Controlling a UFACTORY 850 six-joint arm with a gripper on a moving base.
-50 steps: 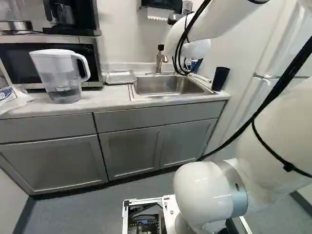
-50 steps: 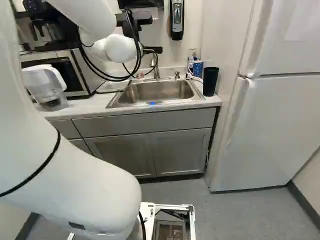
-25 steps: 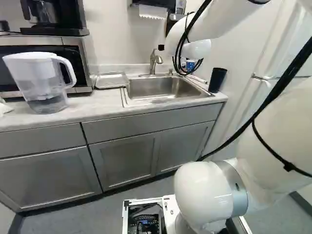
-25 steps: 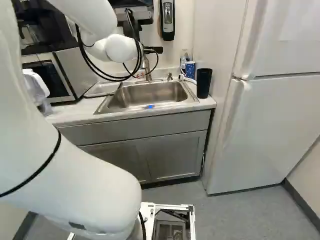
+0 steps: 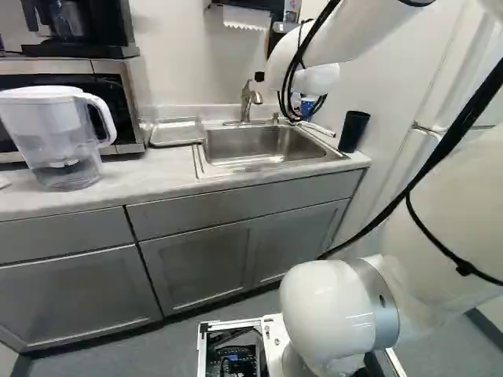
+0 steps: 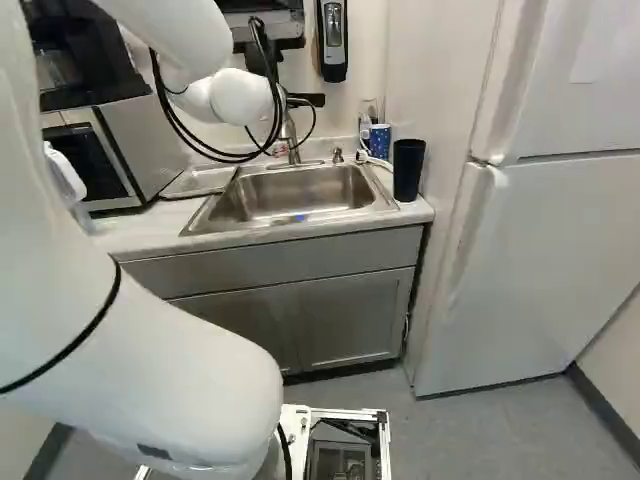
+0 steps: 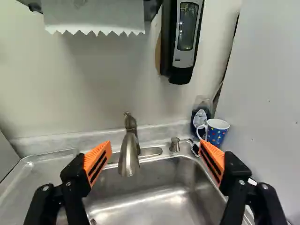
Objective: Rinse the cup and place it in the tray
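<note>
Kitchen tabletop [image 5: 149, 174] surrounds a steel sink [image 5: 253, 149], with a shallow tray [image 5: 177, 133] just beside it at the left base view's center-left. A spotted blue mug [image 7: 216, 136] stands near the sink's rear corner; a black tumbler [image 6: 408, 172] stands just beside the sink. The end effector [image 6: 312, 100] holds its fingers wide, facing the faucet [image 7: 128, 157].

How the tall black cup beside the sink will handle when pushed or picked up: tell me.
The black cup would probably tip if pushed near its rim, being tall and narrower toward its base. Its even, undented wall suggests it is stiff enough to keep its shape in a grip. Laid over, its round body would likely roll.
</note>
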